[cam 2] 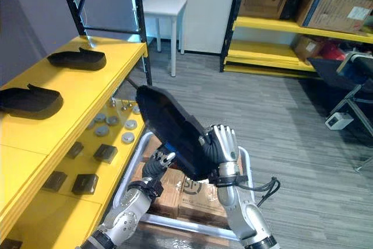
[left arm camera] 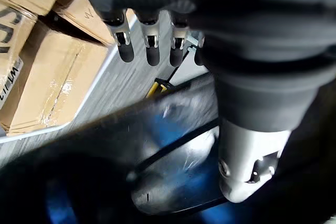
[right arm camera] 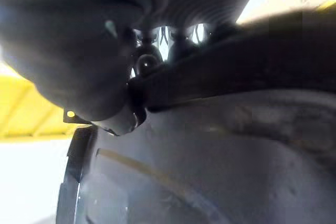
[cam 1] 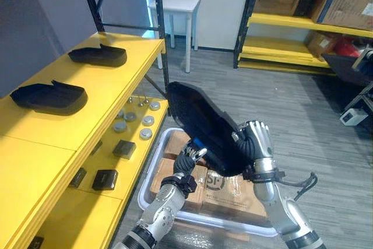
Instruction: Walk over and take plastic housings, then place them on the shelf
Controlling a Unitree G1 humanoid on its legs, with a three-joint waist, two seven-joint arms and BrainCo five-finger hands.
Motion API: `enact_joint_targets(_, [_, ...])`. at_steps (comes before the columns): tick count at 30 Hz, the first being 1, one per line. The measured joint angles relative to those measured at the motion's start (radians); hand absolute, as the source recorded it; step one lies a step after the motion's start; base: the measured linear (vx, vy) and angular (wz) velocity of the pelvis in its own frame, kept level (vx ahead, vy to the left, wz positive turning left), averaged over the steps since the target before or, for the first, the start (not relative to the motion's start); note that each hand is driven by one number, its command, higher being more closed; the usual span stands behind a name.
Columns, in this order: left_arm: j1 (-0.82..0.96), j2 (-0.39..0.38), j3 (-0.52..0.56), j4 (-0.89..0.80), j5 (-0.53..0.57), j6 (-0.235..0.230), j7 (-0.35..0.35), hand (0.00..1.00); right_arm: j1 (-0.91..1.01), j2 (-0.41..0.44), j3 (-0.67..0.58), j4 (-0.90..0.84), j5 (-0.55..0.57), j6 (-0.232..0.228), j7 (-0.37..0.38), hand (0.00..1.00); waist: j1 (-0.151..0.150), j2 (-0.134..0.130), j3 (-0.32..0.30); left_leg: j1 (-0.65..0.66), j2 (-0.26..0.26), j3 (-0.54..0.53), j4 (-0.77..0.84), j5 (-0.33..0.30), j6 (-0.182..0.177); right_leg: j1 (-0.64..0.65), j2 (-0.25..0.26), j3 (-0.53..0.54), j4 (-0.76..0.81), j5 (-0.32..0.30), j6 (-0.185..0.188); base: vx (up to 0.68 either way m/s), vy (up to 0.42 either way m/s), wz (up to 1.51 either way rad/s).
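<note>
**Black housing held in both hands beside the yellow shelf**

The plastic housing (cam 1: 204, 129), a long black shell, is off the ground and tilted, just to the right of the yellow shelf (cam 1: 119, 83) and about level with its top board. One end rises toward the shelf's front post and the other dips toward the robot.

The right hand (cam 1: 256, 141) is clenched on the housing's edge on the side away from the shelf. Its fingers are curled over the rim, and the right wrist view shows them hooked over the dark edge.

The left hand (cam 1: 187, 161) sits under the housing's lower end, on the side nearer the shelf. In the left wrist view its fingers (left arm camera: 152, 51) reach out fairly straight and clear of the shell, while the thumb (left arm camera: 247, 166) lies against the black surface. This hand is released and props the housing rather than gripping it.

On the shelf's top board lie two more black housings, one toward the far end (cam 1: 98, 55) and one nearer the robot (cam 1: 49, 97), well apart.

The shelf's lower board carries a cluster of round grey discs (cam 1: 145, 122) and some dark blocks (cam 1: 123, 148).

On the floor just right of the shelf, below the held housing, stands a white bin (cam 1: 150, 173) with cardboard boxes (cam 1: 230, 196) in it.
</note>
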Motion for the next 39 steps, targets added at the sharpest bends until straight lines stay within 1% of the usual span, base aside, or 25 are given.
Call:
enact_joint_targets(1, [0.0,-0.002,0.001,0.0,-0.019,0.0,0.001,0.0,0.007,0.004,0.014,-0.002,0.001,-0.007,-0.003,1.0,0.0,0.0,-0.004,0.001,-0.001,0.0,0.0,0.0,0.0,0.001,0.0,0.0,0.0,0.0,0.0,-0.05,0.029,-0.02])
enact_joint_targets(2, [0.002,0.004,0.002,0.0,-0.053,0.0,0.001,0.0,0.031,0.027,0.034,-0.014,0.001,-0.016,-0.017,1.0,0.002,0.001,-0.006,0.011,-0.004,0.001,0.0,0.0,0.0,0.004,0.001,0.001,0.0,0.0,0.0,-0.04,0.022,-0.01])
enact_joint_targets(3, [0.003,0.004,0.002,0.0,-0.061,0.0,0.0,0.0,0.034,0.03,0.036,-0.014,0.001,-0.016,-0.017,1.0,0.002,0.0,-0.007,0.012,-0.004,0.002,0.0,0.0,0.0,0.004,0.001,0.001,0.0,-0.001,0.001,-0.05,0.024,-0.01])
enact_joint_targets(5, [0.008,0.005,0.001,-0.005,-0.113,-0.001,-0.002,0.0,0.067,0.04,0.038,-0.025,0.013,-0.018,-0.017,1.0,0.004,0.001,-0.03,0.013,-0.006,0.002,0.0,0.0,-0.001,0.006,0.0,0.001,-0.003,-0.004,0.005,0.0,0.0,0.0])
enact_joint_targets(6, [0.013,0.005,0.001,-0.012,-0.113,-0.002,-0.002,1.0,0.077,0.042,0.04,-0.033,0.024,-0.018,-0.017,1.0,0.003,0.001,-0.034,0.013,-0.007,0.002,0.0,0.0,-0.001,0.007,-0.001,0.001,-0.005,-0.004,0.004,0.0,0.0,0.0])
enact_joint_targets(9, [0.039,0.007,0.004,-0.049,-0.113,-0.013,-0.001,1.0,0.138,0.039,0.051,-0.082,0.068,-0.019,-0.023,1.0,0.001,0.0,-0.053,0.024,-0.008,0.002,0.0,-0.002,-0.004,0.022,-0.001,0.0,-0.014,0.0,-0.001,0.0,0.0,0.0])
enact_joint_targets(13, [0.053,0.006,0.042,-0.085,-0.111,-0.05,0.004,1.0,0.225,0.034,0.078,-0.133,0.144,-0.021,-0.032,1.0,-0.001,0.0,-0.081,0.032,-0.006,0.001,0.0,-0.007,-0.01,0.033,0.001,0.0,-0.02,-0.001,-0.003,0.0,0.0,0.0])
enact_joint_targets(15, [0.058,0.006,0.056,-0.099,-0.109,-0.055,0.005,1.0,0.264,0.033,0.08,-0.154,0.181,-0.026,-0.032,1.0,-0.001,-0.001,-0.089,0.037,-0.006,0.001,0.0,-0.008,-0.012,0.038,0.001,0.0,-0.023,-0.002,-0.005,0.0,0.0,0.0])
enact_joint_targets(16, [0.09,0.006,0.072,-0.14,-0.089,-0.065,0.006,1.0,0.308,0.033,0.086,-0.184,0.222,-0.049,-0.032,1.0,-0.002,0.0,-0.099,0.04,-0.007,-0.001,0.0,-0.01,-0.013,0.042,0.0,0.0,-0.025,-0.003,-0.005,0.0,0.0,0.0])
enact_joint_targets(17, [0.105,0.006,0.075,-0.161,-0.084,-0.067,0.006,1.0,0.325,0.033,0.088,-0.197,0.233,-0.059,-0.032,1.0,-0.003,0.0,-0.099,0.045,-0.007,-0.001,0.0,-0.01,-0.014,0.047,0.0,0.0,-0.025,-0.003,-0.005,0.0,0.0,0.0])
enact_joint_targets(19, [0.182,0.004,0.097,-0.238,-0.042,-0.073,0.006,1.0,0.372,0.028,0.108,-0.22,0.294,-0.106,-0.027,1.0,-0.009,-0.001,-0.101,0.062,-0.007,-0.002,0.0,-0.014,-0.018,0.067,0.0,-0.001,-0.028,-0.006,-0.006,0.01,0.005,0.02])
enact_joint_targets(20, [0.231,0.003,0.107,-0.278,-0.015,-0.073,0.006,1.0,0.401,0.028,0.115,-0.224,0.32,-0.132,-0.019,1.0,-0.009,0.0,-0.112,0.064,-0.007,-0.006,0.0,-0.015,-0.02,0.071,0.0,-0.005,-0.029,-0.009,-0.005,0.0,0.007,0.07])
enact_joint_targets(21, [0.258,0.002,0.113,-0.298,-0.003,-0.073,0.006,1.0,0.414,0.029,0.119,-0.224,0.327,-0.145,-0.011,1.0,-0.009,0.0,-0.117,0.064,-0.007,-0.008,0.0,-0.016,-0.021,0.072,0.0,-0.007,-0.029,-0.012,-0.002,0.0,0.005,0.13])
enact_joint_targets(23, [0.349,-0.002,0.136,-0.349,0.06,-0.073,-0.001,1.0,0.455,0.033,0.128,-0.216,0.362,-0.185,0.036,1.0,-0.003,0.0,-0.122,0.064,-0.008,-0.029,0.001,-0.019,-0.025,0.087,-0.001,-0.033,-0.028,-0.02,0.0,-0.01,0.005,0.29])
enact_joint_targets(25, [0.4,-0.004,0.152,-0.357,0.1,-0.073,-0.009,1.0,0.474,0.038,0.134,-0.184,0.378,-0.208,0.064,1.0,0.003,0.0,-0.123,0.065,-0.01,-0.05,0.001,-0.019,-0.025,0.099,-0.002,-0.054,-0.025,-0.027,0.003,-0.02,0.006,0.39])
enact_joint_targets(27, [0.467,-0.007,0.172,-0.361,0.147,-0.073,-0.028,1.0,0.498,0.043,0.147,-0.145,0.398,-0.224,0.101,1.0,0.02,0.0,-0.124,0.059,-0.011,-0.075,0.002,-0.018,-0.024,0.112,-0.004,-0.09,-0.024,-0.033,0.003,-0.02,0.001,0.51])
enact_joint_targets(29, [0.525,-0.017,0.19,-0.367,0.166,-0.07,-0.043,1.0,0.508,0.047,0.15,-0.115,0.398,-0.239,0.141,1.0,0.038,0.002,-0.122,0.052,-0.01,-0.083,0.001,-0.018,-0.02,0.135,-0.007,-0.139,-0.024,-0.04,0.006,-0.02,-0.006,0.64])
enact_joint_targets(31, [0.574,-0.025,0.209,-0.4,0.172,-0.069,-0.045,1.0,0.504,0.053,0.158,-0.11,0.398,-0.244,0.166,1.0,0.046,0.004,-0.121,0.05,-0.01,-0.083,0.001,-0.017,-0.02,0.152,-0.011,-0.177,-0.019,-0.052,0.008,-0.01,-0.006,0.56])
enact_joint_targets(33, [0.623,-0.027,0.228,-0.458,0.189,-0.069,-0.046,1.0,0.502,0.059,0.164,-0.11,0.398,-0.265,0.183,1.0,0.059,0.006,-0.12,0.041,-0.01,-0.09,0.001,-0.014,-0.02,0.158,-0.014,-0.211,-0.01,-0.064,0.011,0.01,-0.007,0.58])
enact_joint_targets(34, [0.643,-0.03,0.242,-0.482,0.205,-0.07,-0.051,1.0,0.493,0.062,0.171,-0.104,0.398,-0.279,0.191,1.0,0.068,0.011,-0.118,0.027,-0.014,-0.114,0.001,-0.005,-0.019,0.164,-0.014,-0.238,-0.006,-0.069,0.013,0.0,-0.014,0.65])
enact_joint_targets(35, [0.65,-0.033,0.25,-0.49,0.215,-0.071,-0.054,1.0,0.483,0.063,0.176,-0.099,0.398,-0.283,0.191,1.0,0.071,0.011,-0.118,0.019,-0.016,-0.126,0.002,-0.003,-0.02,0.169,-0.014,-0.252,0.0,-0.072,0.01,0.02,-0.02,0.8])
enact_joint_targets(36, [0.656,-0.036,0.265,-0.501,0.228,-0.071,-0.055,1.0,0.462,0.063,0.183,-0.08,0.398,-0.293,0.191,1.0,0.079,0.012,-0.116,-0.001,-0.02,-0.153,0.004,0.005,-0.027,0.165,-0.016,-0.292,0.017,-0.079,0.009,0.01,-0.018,1.07])
enact_joint_targets(37, [0.656,-0.044,0.281,-0.507,0.253,-0.071,-0.055,1.0,0.439,0.063,0.186,-0.06,0.398,-0.297,0.191,1.0,0.081,0.016,-0.113,-0.03,-0.017,-0.14,0.007,0.002,-0.022,0.166,-0.019,-0.347,0.032,-0.09,0.009,0.02,-0.02,1.26])
enact_joint_targets(38, [0.656,-0.05,0.288,-0.513,0.271,-0.071,-0.055,1.0,0.427,0.061,0.186,-0.055,0.397,-0.297,0.191,1.0,0.083,0.018,-0.111,-0.047,-0.007,-0.092,0.011,-0.006,-0.01,0.169,-0.02,-0.384,0.035,-0.092,0.01,0.03,-0.02,1.5])
enact_joint_targets(39, [0.653,-0.068,0.302,-0.518,0.305,-0.08,-0.051,1.0,0.394,0.055,0.189,-0.038,0.394,-0.3,0.191,1.0,0.088,0.014,-0.104,-0.071,0.012,0.017,0.039,-0.033,0.031,0.18,-0.029,-0.447,0.038,-0.094,0.011,0.04,-0.005,1.59])
